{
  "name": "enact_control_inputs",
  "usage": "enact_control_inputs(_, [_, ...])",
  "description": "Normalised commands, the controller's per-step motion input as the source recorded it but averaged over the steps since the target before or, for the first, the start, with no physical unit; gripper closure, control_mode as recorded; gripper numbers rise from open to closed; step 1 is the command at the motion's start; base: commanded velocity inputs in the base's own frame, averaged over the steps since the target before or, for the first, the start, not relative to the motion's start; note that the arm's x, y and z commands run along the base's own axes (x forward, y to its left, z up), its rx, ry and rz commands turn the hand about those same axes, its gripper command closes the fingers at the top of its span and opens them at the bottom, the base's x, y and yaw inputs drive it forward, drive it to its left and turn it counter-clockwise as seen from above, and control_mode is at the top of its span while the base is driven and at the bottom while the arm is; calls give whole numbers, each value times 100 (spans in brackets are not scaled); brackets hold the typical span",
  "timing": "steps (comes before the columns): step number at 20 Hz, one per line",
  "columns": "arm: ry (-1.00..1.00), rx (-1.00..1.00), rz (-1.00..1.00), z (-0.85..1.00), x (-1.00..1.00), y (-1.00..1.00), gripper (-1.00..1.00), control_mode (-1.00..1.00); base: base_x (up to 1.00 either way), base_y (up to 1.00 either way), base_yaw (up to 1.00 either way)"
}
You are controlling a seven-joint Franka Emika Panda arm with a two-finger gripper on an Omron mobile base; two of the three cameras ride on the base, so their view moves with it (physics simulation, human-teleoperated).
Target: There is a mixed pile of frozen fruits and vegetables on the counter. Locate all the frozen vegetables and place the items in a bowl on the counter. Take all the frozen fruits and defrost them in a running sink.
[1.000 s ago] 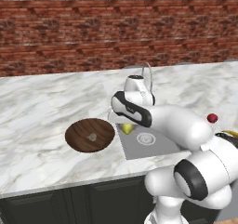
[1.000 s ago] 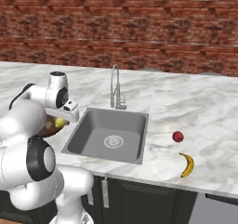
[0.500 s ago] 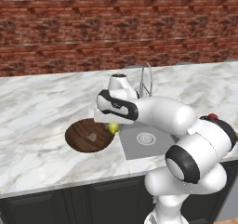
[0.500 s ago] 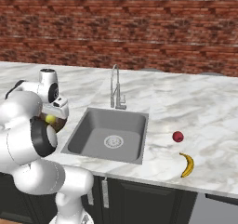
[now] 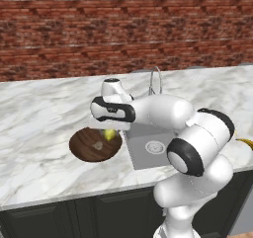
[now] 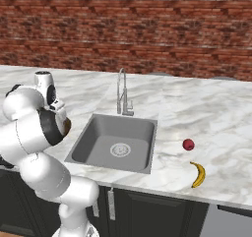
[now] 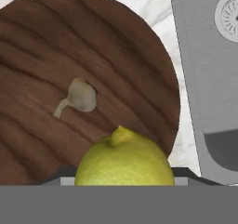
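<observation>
A wide wooden bowl [image 5: 89, 148] is sitting on the marble desk [image 5: 34, 118] just left of the sink [image 5: 148, 150], near the desk's front edge, already holding a pale beige lump [image 7: 80, 95] on its floor. Above the bowl's right rim, the robot's pincer [image 5: 110, 133] is clenching a yellow-green oval [image 7: 123, 160], carrying it low over the wood grain so that, judging by the task, it can be dropped in beside the other vegetable. In the hand view the oval is sitting between the finger tips, partly hiding them, with the bowl spread out beneath and the sink's grey wall to the right. Further right, past the steel basin and its curved faucet [image 6: 121, 91], a red ball [image 6: 188, 144] and a banana [image 6: 198, 174] are waiting near the desk's front edge, well apart from the bowl, apparently left for the sink.
</observation>
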Motion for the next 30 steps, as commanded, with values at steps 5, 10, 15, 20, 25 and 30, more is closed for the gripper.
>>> enact_control_inputs(5, [-1,-3,-4,-32,22,19,100,-100,0,0,0])
enact_control_inputs(10, [1,-3,-1,-31,19,12,100,-100,0,0,0])
enact_control_inputs(15, [2,-1,0,-32,20,9,100,-100,0,0,0])
enact_control_inputs(20, [0,-6,0,-36,21,18,100,-100,0,0,0])
enact_control_inputs(25, [-2,-8,0,-28,17,17,100,-100,0,0,0])
enact_control_inputs(30, [0,-1,0,-4,8,14,-100,-100,0,0,0])
